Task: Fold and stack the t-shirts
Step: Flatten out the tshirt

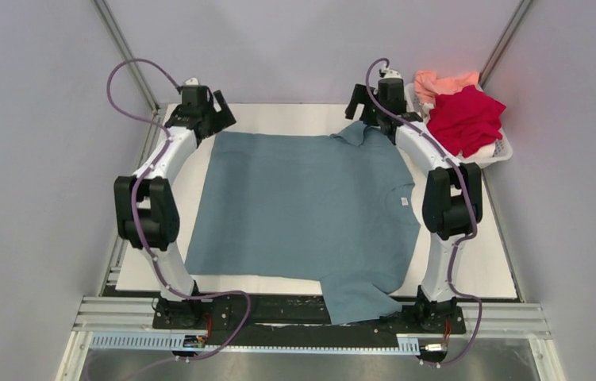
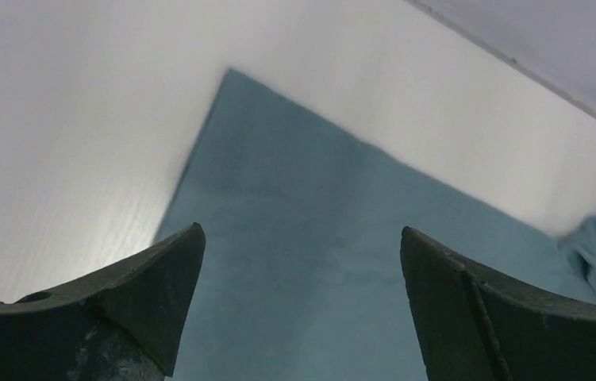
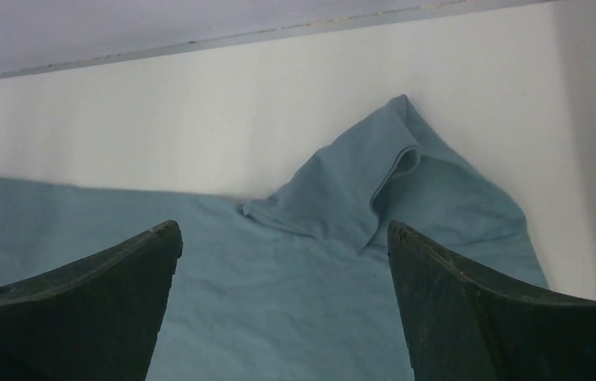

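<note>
The teal-blue t-shirt (image 1: 302, 210) lies spread flat on the white table, its small white tag (image 1: 405, 202) at the right and one sleeve hanging over the near edge. My left gripper (image 1: 217, 119) is open above the shirt's far left corner (image 2: 231, 79). My right gripper (image 1: 367, 111) is open above the far sleeve (image 3: 405, 182), which is folded and rumpled. The crimson red t-shirt (image 1: 466, 117) and the salmon-pink t-shirt (image 1: 440, 82) lie bunched in the basket at the far right.
The white slotted basket (image 1: 497, 152) stands at the table's far right corner. The white table surface (image 1: 286, 115) shows beyond the shirt, and grey walls close in the back and sides. A metal rail (image 1: 310, 317) runs along the near edge.
</note>
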`<state>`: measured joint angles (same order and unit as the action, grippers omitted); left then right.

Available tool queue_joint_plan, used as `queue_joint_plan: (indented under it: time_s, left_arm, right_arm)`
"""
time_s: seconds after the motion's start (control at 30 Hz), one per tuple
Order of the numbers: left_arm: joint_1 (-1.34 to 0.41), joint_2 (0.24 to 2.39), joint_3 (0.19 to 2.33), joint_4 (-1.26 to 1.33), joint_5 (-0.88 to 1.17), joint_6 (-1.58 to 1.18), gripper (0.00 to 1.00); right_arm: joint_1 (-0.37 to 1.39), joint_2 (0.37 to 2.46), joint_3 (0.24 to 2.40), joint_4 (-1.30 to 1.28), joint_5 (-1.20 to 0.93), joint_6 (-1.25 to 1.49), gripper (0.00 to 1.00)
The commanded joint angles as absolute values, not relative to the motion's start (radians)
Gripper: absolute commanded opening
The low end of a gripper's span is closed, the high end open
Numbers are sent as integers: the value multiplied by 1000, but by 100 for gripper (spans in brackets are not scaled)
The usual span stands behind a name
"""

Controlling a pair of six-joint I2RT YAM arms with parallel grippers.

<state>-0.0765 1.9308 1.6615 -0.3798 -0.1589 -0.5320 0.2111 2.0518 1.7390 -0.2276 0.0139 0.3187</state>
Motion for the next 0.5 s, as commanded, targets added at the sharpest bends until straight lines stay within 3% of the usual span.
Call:
queue_joint_plan:
  time_s: [0.0, 0.2, 0.47]
  left_arm:
    - [-86, 1759, 1400, -277, 63, -630, 100]
    - [-144, 1658, 1090, -211, 77, -691, 100]
    - [-167, 1690, 980, -150, 75, -714, 100]
  right_arm:
    - [212, 2060, 1653, -213, -88, 383, 100]
    - [211, 2159, 1690, -224, -88, 414, 100]
    - [212, 2301, 1793, -231, -99, 428, 100]
